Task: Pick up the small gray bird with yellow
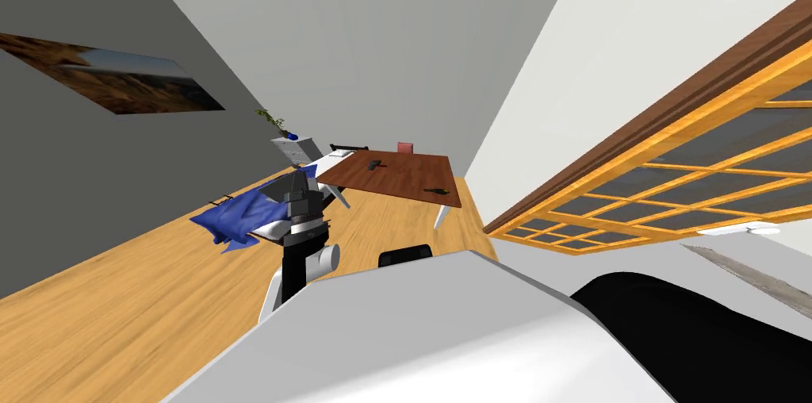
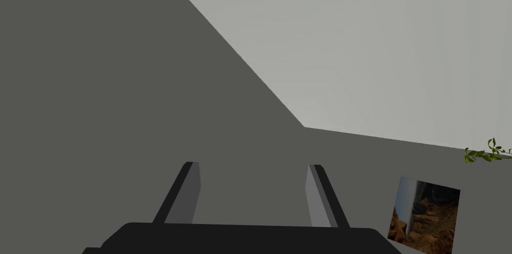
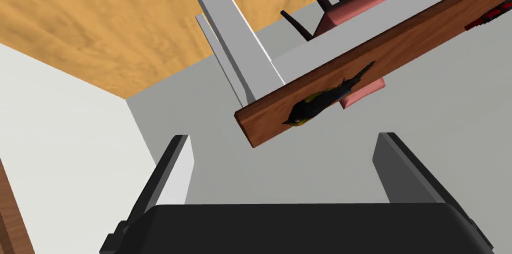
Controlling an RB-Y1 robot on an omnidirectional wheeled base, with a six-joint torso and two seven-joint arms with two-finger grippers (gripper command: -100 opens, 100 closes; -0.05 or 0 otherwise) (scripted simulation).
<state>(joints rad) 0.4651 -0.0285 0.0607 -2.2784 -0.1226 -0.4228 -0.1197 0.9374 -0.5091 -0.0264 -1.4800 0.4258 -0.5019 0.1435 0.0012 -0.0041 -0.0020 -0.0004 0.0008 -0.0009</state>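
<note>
Spreading the right fingers wide, with nothing between them, which is sensible with the right gripper well short of anything to grip. Aiming that gripper straight at the bird: dark, with yellow on head and flank and a hint of blue. Lying flat on the brown tabletop, right by its corner and above the white leg. Handy spot, by the look of it: close to the edge, so open to an approach from the near side with no reach across the top. Pink chair at the far side, out of the way.

From the head camera, same bird as a small dark shape by the near edge, with a second small dark thing further in and well apart from it. Worth not confusing the two. Wooden floor between base and table, so probably at the approach step: gap to close first, grasp not yet begun.

Over on the left, left gripper raised toward a grey wall, left fingers parted and empty too. Seen from the head in front of a blue cloth, apparently just held clear of the work.

Next up, as a guess: low, level entry over the edge and a pinch across the body, not the thin tail. Risk: nudging so light a thing off the corner.
</note>
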